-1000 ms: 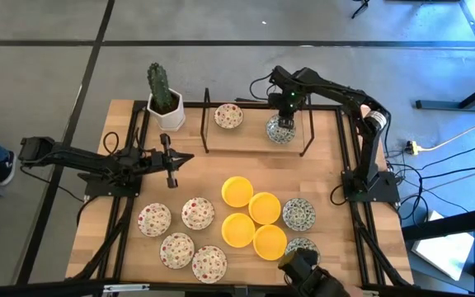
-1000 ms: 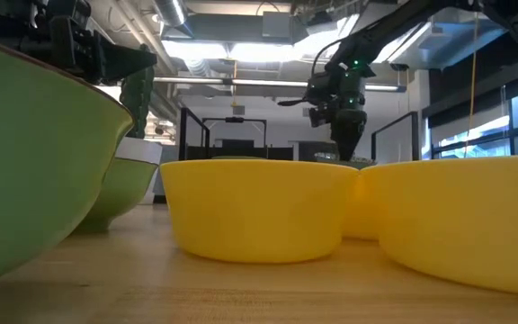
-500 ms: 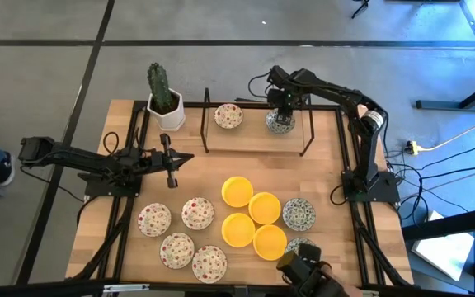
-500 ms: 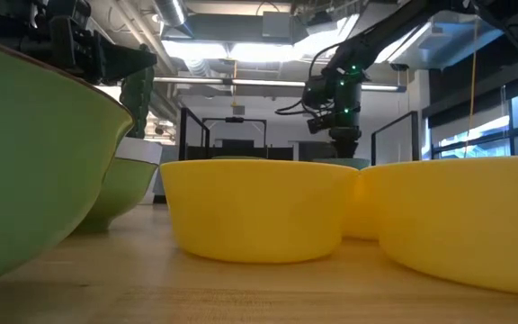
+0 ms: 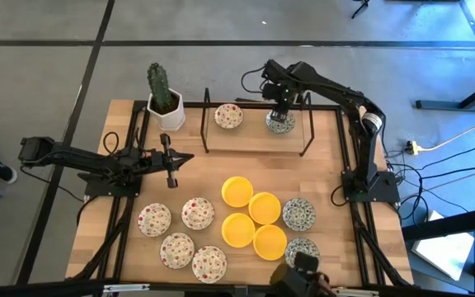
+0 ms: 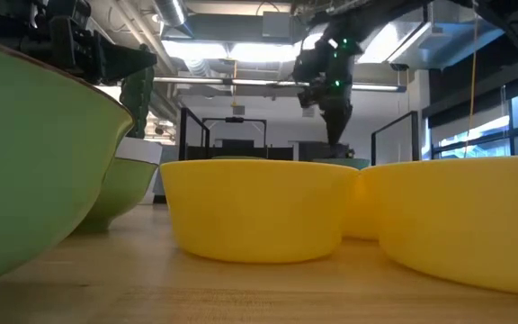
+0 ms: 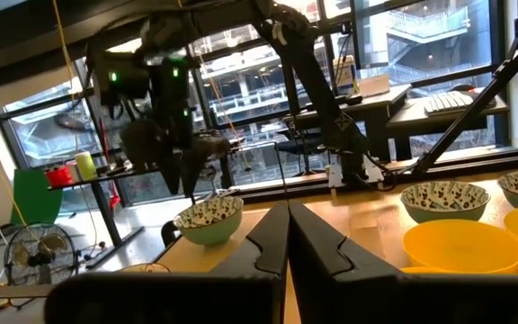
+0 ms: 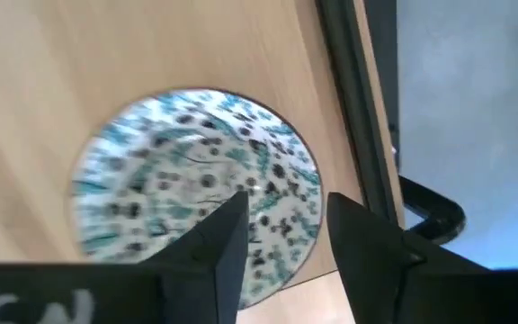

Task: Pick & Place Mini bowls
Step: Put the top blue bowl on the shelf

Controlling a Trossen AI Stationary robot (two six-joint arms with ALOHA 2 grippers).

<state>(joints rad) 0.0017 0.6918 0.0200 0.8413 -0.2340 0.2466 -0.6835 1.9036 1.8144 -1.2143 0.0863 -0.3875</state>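
My right gripper [image 5: 277,101] hangs open, pointing down, just above a green-patterned mini bowl [image 5: 280,123] and clear of it. That bowl [image 8: 196,184] rests on its base on the wooden shelf inside the black wire frame [image 5: 256,153] at the far edge. My right gripper [image 8: 286,238] shows a gap between its fingers, with nothing in it. A red-speckled mini bowl [image 5: 228,115] stands beside it in the frame. My left gripper [image 5: 171,173] waits shut at the table's left, holding nothing.
Several yellow bowls [image 5: 251,221], several red-speckled bowls [image 5: 180,235] and two green-patterned bowls [image 5: 298,214] stand near the front edge. A potted cactus [image 5: 163,95] stands at the far left corner. A dark device [image 5: 299,276] sits at the near edge.
My right gripper has set the green-patterned bowl down inside the wire frame, opened and let it go. It has then risen and drawn a little toward the far edge. The bowl stays upright on the shelf.
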